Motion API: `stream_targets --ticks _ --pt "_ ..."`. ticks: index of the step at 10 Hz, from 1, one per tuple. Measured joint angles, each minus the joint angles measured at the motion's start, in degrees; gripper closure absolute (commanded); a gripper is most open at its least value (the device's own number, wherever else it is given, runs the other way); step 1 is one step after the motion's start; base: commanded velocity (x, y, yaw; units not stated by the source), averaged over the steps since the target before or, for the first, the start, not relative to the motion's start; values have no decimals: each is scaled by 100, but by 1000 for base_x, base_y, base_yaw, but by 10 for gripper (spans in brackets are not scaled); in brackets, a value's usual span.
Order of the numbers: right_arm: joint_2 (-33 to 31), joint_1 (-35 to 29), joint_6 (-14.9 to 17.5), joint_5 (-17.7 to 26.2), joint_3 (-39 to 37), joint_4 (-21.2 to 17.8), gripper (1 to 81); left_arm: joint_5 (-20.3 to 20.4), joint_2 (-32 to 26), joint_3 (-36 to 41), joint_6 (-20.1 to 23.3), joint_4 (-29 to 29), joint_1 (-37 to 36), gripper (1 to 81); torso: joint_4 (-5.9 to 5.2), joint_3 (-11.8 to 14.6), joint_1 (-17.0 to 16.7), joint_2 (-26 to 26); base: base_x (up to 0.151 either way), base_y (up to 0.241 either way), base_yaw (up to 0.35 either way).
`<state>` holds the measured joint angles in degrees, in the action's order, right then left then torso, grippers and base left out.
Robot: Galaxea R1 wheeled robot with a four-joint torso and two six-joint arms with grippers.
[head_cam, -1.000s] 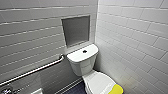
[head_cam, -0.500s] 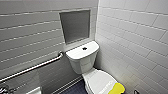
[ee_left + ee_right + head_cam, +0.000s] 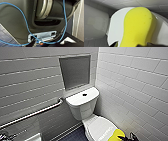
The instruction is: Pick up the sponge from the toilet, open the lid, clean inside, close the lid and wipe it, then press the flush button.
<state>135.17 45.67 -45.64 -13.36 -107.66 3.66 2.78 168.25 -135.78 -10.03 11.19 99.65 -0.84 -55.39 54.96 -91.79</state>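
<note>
Scanning from the left, what comes first? (asker)

A white basin point(image 3: 35, 137) sits low in the corner. Next, a metal grab bar point(image 3: 32, 114) slants up the grey tiled wall toward the toilet point(image 3: 83, 105), probably so that a seated person can reach it. Above it is a square recessed niche point(image 3: 75, 72). (describer)

And the toilet itself? (asker)

It stands in the corner where the two tiled walls meet. The flush button point(image 3: 84, 94) is small, round and dark, and sits in the middle of the flat tank top, easy to press from above. Below the tank the lid point(image 3: 100, 128) lies shut and flat, so it works as a resting place. (describer)

Where is the sponge? (asker)

The sponge point(image 3: 116, 135) is bright yellow and lies on the front right part of the lid, touching it. The right hand point(image 3: 128, 137) comes in just beside it from the right. From that wrist, the sponge narrows at its near end between the hand's dark sides. I judge the hand to be open around the sponge at that end, which leaves most of it free as a wiping face. It looks to rest on the lid, not yet lifted. (describer)

And the left hand? (asker)

It is wide open. Its wrist camera faces the robot's own dark body, with a blue cable point(image 3: 25, 21) looping across. (describer)
</note>
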Motion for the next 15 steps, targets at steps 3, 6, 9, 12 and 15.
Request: stream_targets --ticks 3,6,9,12,15 --pt "83 -28 -5 99 -113 -22 10 20 -67 -6 -2 -1 -28 10 0 -387 2 0 0 0 0" --pt "100 -173 -5 168 -191 -38 10 50 -67 -5 -5 -4 -100 10 0 -689 2 0 0 0 0" --pt "361 -377 -2 -74 -411 -39 10 46 -83 -5 -5 -4 -108 10 0 -815 4 2 0 0 0" --pt "364 -408 -2 -37 -354 -30 10 49 -78 -5 -2 -4 -108 10 0 -815 6 2 0 0 0" --pt "323 -355 13 -116 -288 9 10 49 -78 -5 -5 -1 -108 10 0 -818 6 2 0 0 0"
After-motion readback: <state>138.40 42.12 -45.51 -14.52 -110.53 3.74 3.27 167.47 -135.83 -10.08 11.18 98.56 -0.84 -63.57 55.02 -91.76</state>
